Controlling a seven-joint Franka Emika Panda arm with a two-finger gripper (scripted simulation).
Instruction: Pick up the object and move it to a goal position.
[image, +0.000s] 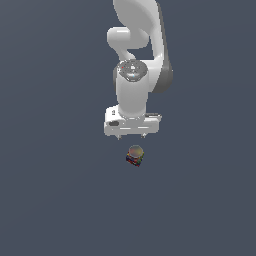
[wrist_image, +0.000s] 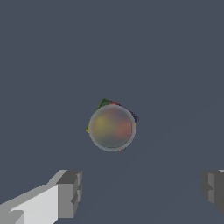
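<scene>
Hovering above the object (image: 135, 155), gripper (image: 132, 135) spread wide and holding nothing; wrist view shows both fingers (wrist_image: 69, 192) well apart with bare floor between them, gap far broader than the object (wrist_image: 112, 127). Object resting on the floor (image: 55, 200), just below the gripper in the exterior view and a touch toward that view's right of the fingertips. No goal marker visible in either view. Step in hand, by judgement: lining up and descending for the grasp. Best done by centring the gap over the object first, since in the wrist view it sits off the line between the fingers, then lowering straight down until the pads flank the boxy base rather than the round top. Base seen turned at an angle to the fingers; rotating the wrist to meet flat sides would likely give a surer grip than pinching corners. Object small, dark, boxy below, with red, blue, green and yellow patches at its edges; top a round, rimmed, see-through disc with blurred yellow and red showing in it, faintly glossy. Fingers blocky, grey, matte; arm (image: 134, 85) white and smooth.
</scene>
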